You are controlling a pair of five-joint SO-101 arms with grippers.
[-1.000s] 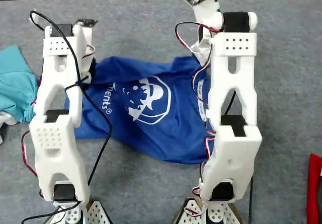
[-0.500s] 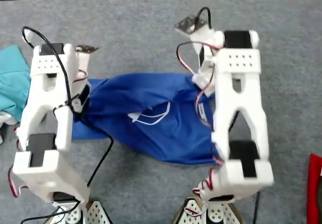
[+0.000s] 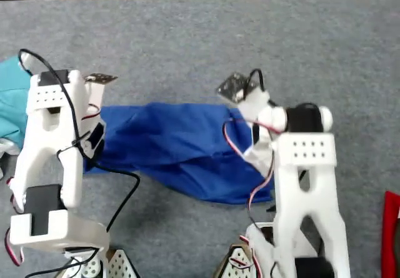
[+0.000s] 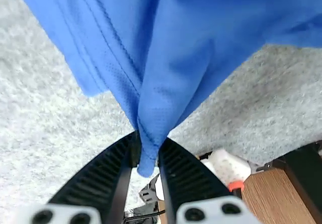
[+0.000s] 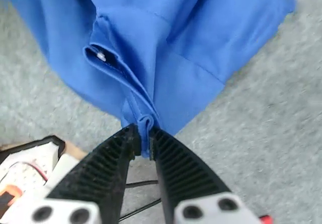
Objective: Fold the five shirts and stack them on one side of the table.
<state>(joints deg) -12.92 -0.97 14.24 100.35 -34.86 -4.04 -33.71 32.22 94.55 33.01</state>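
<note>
I see a crumpled teal cloth (image 3: 9,103) well left of the blue mesh-fabric shirt (image 3: 181,150) on the grey carpeted table (image 3: 187,40). My left tool (image 4: 147,151) is clamped on the shirt's left edge, cloth bunched between its black jaws. The shirt spans from one tool to the other. My right tool (image 5: 142,136) pinches the shirt's right edge. A red cloth (image 3: 392,228) sits far right of the shirt.
</note>
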